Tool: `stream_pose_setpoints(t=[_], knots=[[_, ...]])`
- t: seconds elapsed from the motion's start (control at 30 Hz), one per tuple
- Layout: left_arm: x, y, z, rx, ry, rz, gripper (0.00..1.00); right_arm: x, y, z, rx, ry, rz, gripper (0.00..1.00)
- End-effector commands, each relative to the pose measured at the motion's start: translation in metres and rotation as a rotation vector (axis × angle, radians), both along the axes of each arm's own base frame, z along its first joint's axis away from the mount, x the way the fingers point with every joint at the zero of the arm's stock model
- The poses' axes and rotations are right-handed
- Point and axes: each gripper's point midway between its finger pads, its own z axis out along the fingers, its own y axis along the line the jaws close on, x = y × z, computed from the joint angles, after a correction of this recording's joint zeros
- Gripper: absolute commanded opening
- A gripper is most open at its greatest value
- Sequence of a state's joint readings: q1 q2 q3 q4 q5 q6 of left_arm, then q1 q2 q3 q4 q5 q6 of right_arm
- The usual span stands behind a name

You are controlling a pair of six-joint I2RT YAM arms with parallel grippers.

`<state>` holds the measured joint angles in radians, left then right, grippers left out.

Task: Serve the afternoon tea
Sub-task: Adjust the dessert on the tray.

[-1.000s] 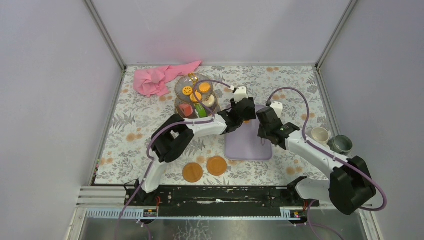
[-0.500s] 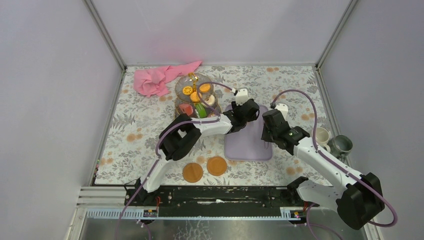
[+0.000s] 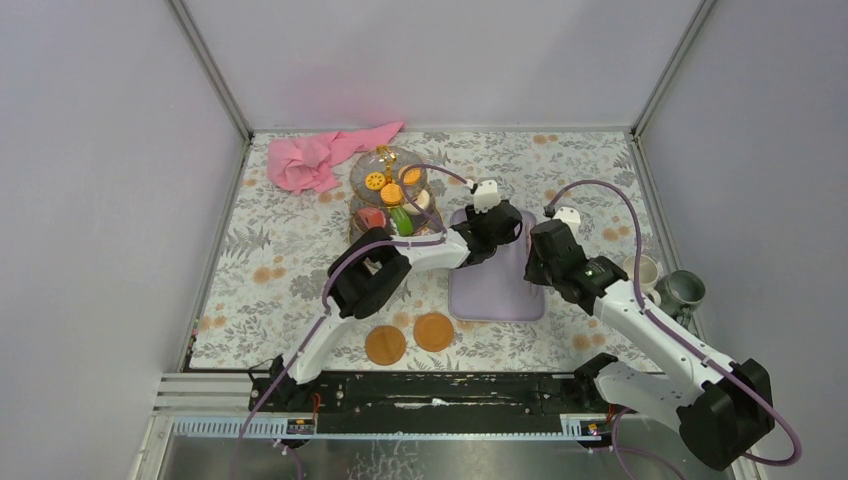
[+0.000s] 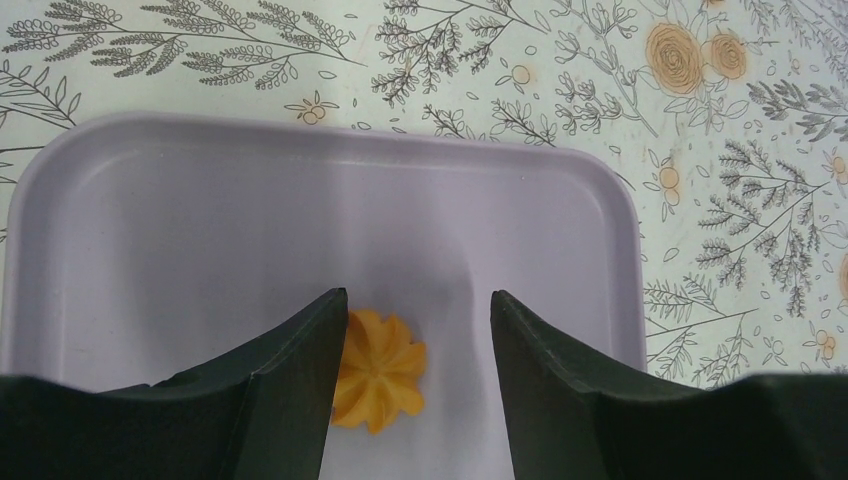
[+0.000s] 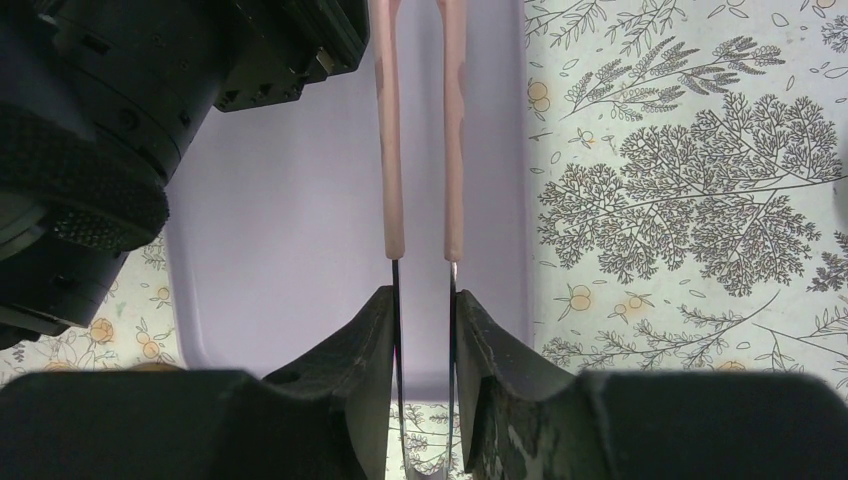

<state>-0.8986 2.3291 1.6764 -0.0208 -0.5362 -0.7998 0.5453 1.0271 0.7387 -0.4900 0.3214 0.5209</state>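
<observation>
The three-tier glass stand (image 3: pixel 392 196) with toy pastries stands at the back, left of the lilac tray (image 3: pixel 495 285). My left gripper (image 3: pixel 497 226) (image 4: pixel 418 310) is open and low over the tray's far end (image 4: pixel 300 200). A small orange swirl pastry (image 4: pixel 383 370) lies on the tray between its fingers, touching the left finger (image 4: pixel 300 370). My right gripper (image 3: pixel 546 250) (image 5: pixel 425 295) is shut on the pink tongs (image 5: pixel 387 130), which point along the tray's right side. The cream mug (image 3: pixel 640 268) and the grey-green mug (image 3: pixel 683 288) stand at the right.
A pink cloth (image 3: pixel 318 158) lies at the back left beside the stand. Two flat orange discs (image 3: pixel 385 344) (image 3: pixel 433 331) lie on the floral tablecloth near the front edge. The left arm's wrist fills the upper left of the right wrist view (image 5: pixel 150 120), close to the tongs.
The left gripper has moved lower over the tray's far end. The right arm has risen slightly at the tray's right side, still holding the tongs.
</observation>
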Motion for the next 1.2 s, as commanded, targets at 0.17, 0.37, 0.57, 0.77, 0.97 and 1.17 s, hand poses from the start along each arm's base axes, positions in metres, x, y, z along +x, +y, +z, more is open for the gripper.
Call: stream_pose_setpoints(t=[0.17,0.37,0.57,0.77,0.97,1.17], knots=[[-0.013,0.006,-0.01,-0.022,0.033,0.031,0.61,0.003,0.005,0.023,0.03,-0.055,0.017,0.32],[-0.03,-0.001,-0.008,-0.024,0.033,-0.002,0.61,0.001,0.004,0.016,0.031,-0.045,0.013,0.32],[-0.05,-0.002,-0.008,-0.017,0.039,-0.016,0.61,-0.002,0.004,0.014,0.026,-0.028,0.014,0.32],[-0.072,0.005,-0.011,-0.009,0.046,-0.007,0.61,-0.01,0.0,0.009,0.009,0.002,0.019,0.32],[-0.087,0.002,-0.001,-0.024,0.034,-0.013,0.61,-0.019,-0.004,0.011,-0.002,0.019,0.021,0.32],[-0.099,-0.004,0.011,-0.024,0.011,-0.027,0.61,-0.029,-0.007,0.011,-0.005,0.042,0.028,0.32]])
